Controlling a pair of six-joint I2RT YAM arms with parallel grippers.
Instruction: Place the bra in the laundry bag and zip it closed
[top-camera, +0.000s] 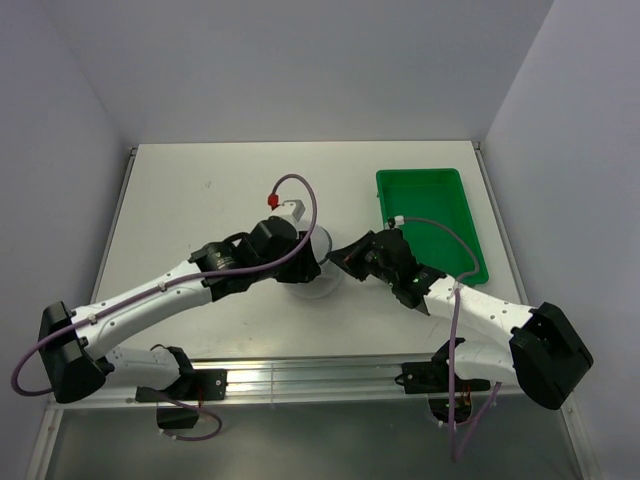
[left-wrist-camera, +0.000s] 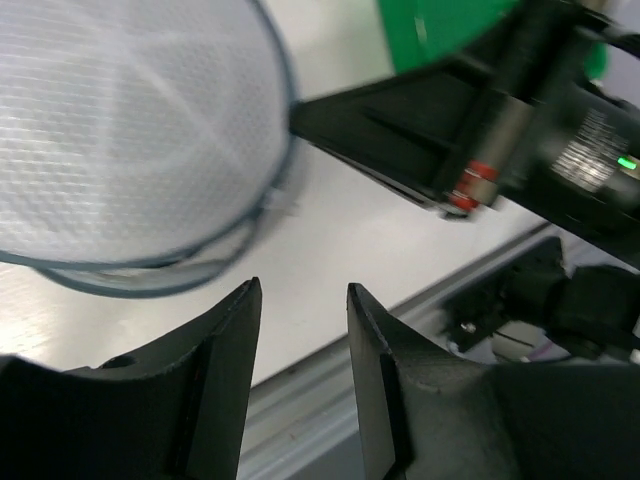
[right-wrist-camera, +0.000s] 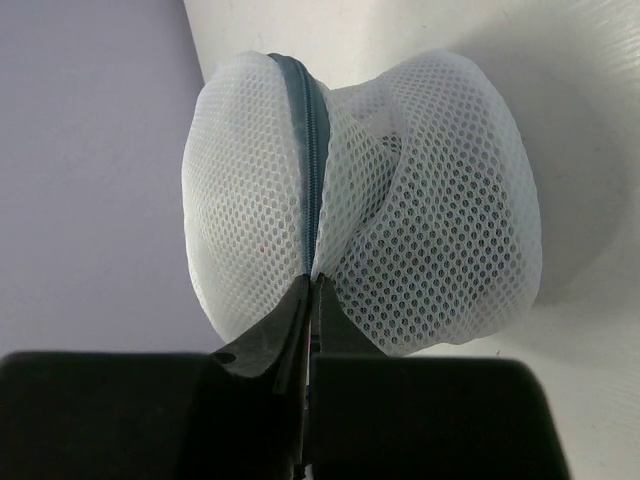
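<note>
Laundry bag (top-camera: 318, 270) — mid-worktop, somewhat toward the near edge, pale mesh, bulging. Bra: not visible; I judge it inside. Right gripper (right-wrist-camera: 310, 300) — pinched tight on the dark zipper (right-wrist-camera: 312, 150). Left gripper (left-wrist-camera: 300, 300) — jaws apart, empty, beside the bag. Step: zipping. Next I'd steady the mesh left-handed, then pull the zipper round.

Puffed white mesh laundry bag (right-wrist-camera: 430, 230) (grey zipper (right-wrist-camera: 312, 170) along seam).

A green plastic tray (top-camera: 430, 195) is sitting on the white table (top-camera: 180, 220), toward its far right corner. A metal rail (top-camera: 300, 376) is running along the table's near edge.
</note>
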